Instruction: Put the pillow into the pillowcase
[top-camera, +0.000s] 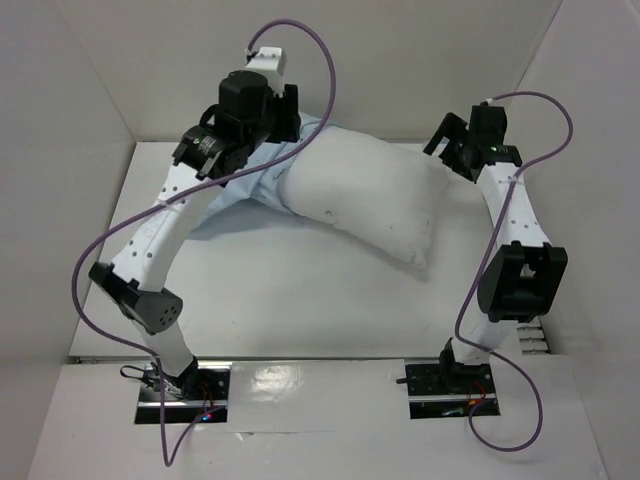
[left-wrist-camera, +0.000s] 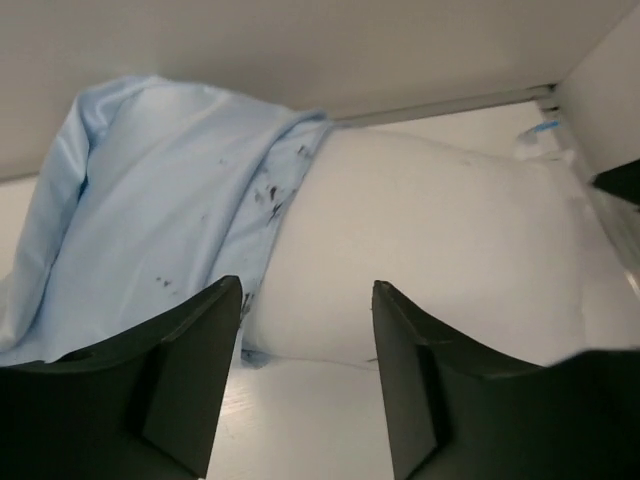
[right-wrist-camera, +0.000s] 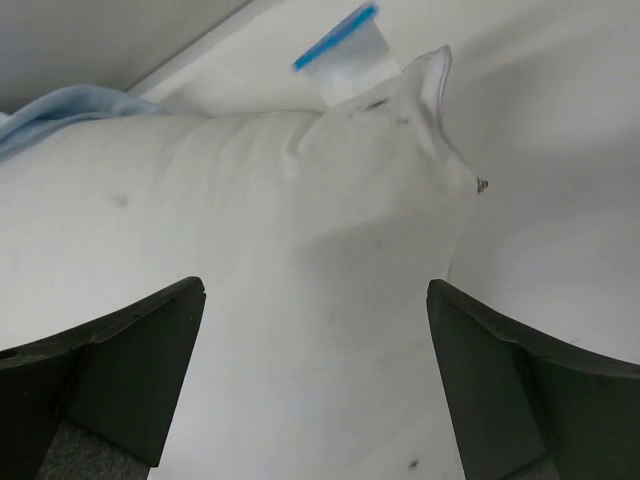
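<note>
**Pillow partly covered, both end effectors open**

The pillow (top-camera: 365, 195) is seen lying toward the far side of the desk (top-camera: 300, 290). Its left end is covered by the light blue pillowcase (top-camera: 240, 200), whose wrinkled cloth is bunched at the far left. Most of the white pillow is exposed to the right. The left end effector (left-wrist-camera: 305, 300) is held open above the pillowcase's edge where it meets the pillow. The right end effector (right-wrist-camera: 315, 300) is spread wide, nothing gripped, over the pillow's right end near the blue-and-white tag (right-wrist-camera: 345, 55).
</note>
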